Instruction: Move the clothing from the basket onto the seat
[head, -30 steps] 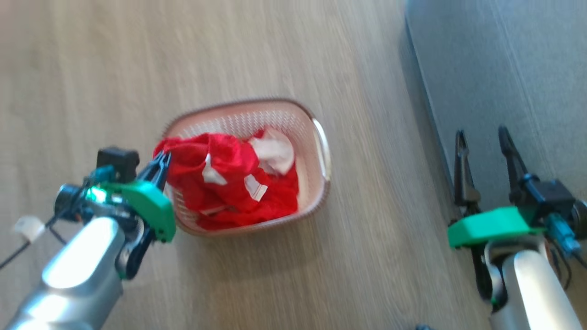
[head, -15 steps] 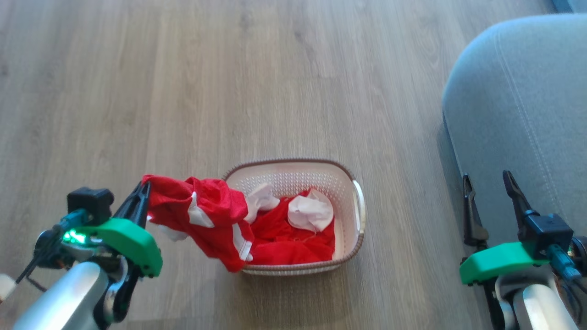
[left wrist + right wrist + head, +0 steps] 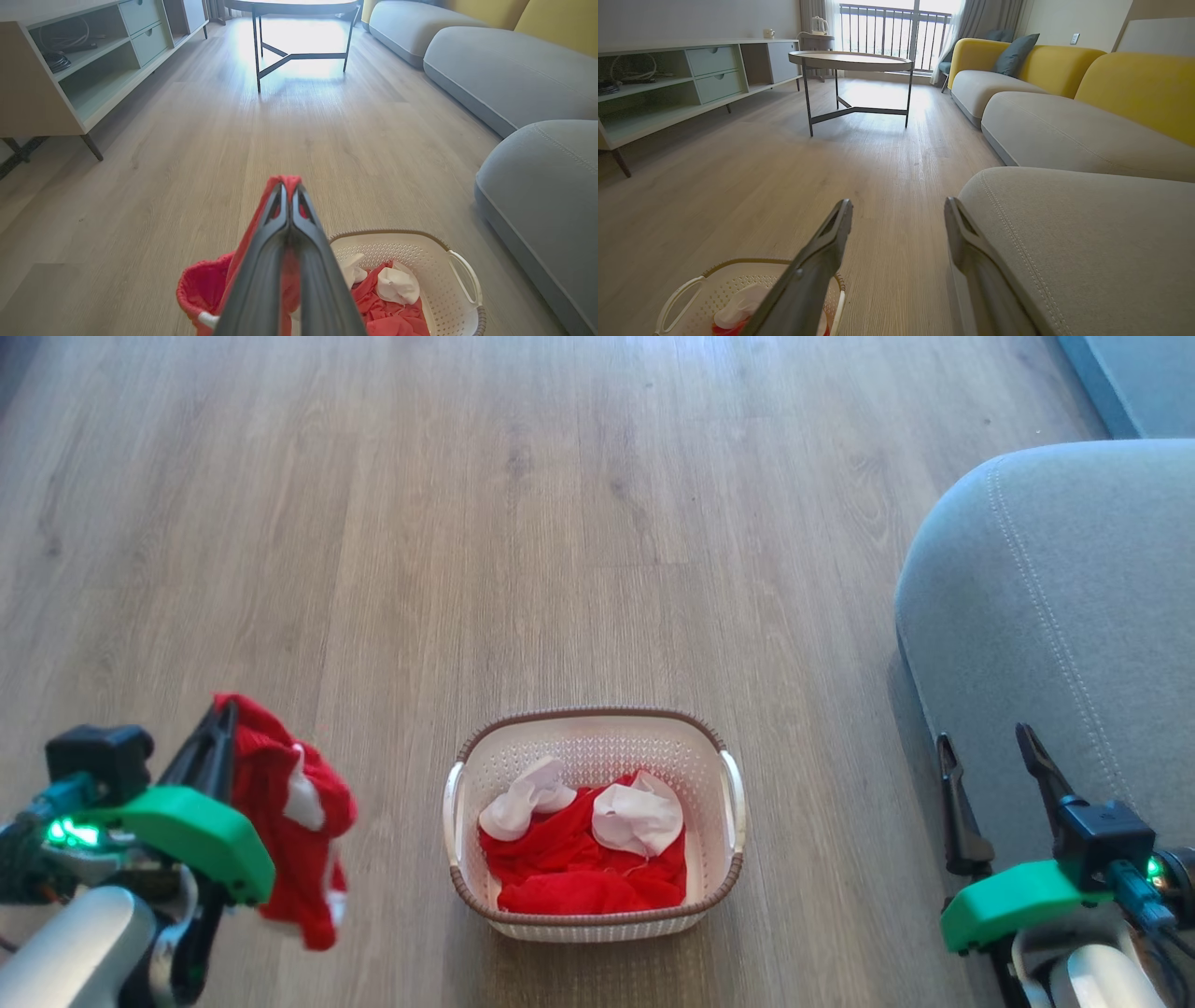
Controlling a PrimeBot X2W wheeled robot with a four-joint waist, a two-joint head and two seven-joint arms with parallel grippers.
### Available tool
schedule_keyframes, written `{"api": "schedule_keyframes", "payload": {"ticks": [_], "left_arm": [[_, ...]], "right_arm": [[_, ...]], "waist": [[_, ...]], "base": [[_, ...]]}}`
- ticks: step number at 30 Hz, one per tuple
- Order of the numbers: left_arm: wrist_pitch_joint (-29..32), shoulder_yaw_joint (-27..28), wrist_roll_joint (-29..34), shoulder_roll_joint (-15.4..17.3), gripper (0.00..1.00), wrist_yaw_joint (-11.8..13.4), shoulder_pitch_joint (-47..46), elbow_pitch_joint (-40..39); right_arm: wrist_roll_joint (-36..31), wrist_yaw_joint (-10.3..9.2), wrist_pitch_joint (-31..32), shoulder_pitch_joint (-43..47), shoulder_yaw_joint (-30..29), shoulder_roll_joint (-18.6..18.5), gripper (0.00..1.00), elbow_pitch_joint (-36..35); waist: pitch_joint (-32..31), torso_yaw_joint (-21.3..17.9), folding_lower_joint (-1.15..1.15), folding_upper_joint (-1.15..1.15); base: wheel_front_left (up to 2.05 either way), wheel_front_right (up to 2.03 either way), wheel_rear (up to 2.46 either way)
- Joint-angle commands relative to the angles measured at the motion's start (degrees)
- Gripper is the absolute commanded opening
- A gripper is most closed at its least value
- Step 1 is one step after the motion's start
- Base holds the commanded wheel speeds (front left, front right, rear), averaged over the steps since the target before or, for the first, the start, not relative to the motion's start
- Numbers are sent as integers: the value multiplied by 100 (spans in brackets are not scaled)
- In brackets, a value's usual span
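The red clothing (image 3: 285, 821) hung left of the basket (image 3: 597, 715). It looked soft, floppy and light, pinched at a top fold by the tight-closed left fingers (image 3: 210, 751). More lay in the basket. The right fingers (image 3: 954, 803) stood wide and empty near the seat (image 3: 1074, 616).

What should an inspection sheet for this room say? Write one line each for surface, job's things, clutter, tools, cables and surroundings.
Surface: wood-look floor, with the basket standing on it.
Job's things: red and white clothing lies in the basket; another red piece hangs from the left tool, clear of the basket; the grey seat is to the basket's right, apart from it.
Clutter: nothing seen.
Tools: left tool shut on the red piece; right tool open, holding nothing, by the seat's edge.
Cables: coiled cable on a sideboard shelf.
Surroundings: round table, yellow-backed sofa.
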Motion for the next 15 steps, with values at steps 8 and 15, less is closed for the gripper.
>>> {"api": "schedule_keyframes", "payload": {"ticks": [8, 15], "left_arm": [[69, 443, -57, 409, 0, 170, -301, -518], [86, 437, -40, 403, 0, 168, -402, -703]], "right_arm": [[49, 40, -28, -148, 323, -176, 100, -95], [54, 40, -28, -385, 721, -349, 100, -31]], "waist": [[6, -27, 1, 0], [65, 14, 1, 0]], "base": [[0, 0, 0], [0, 0, 0]]}}
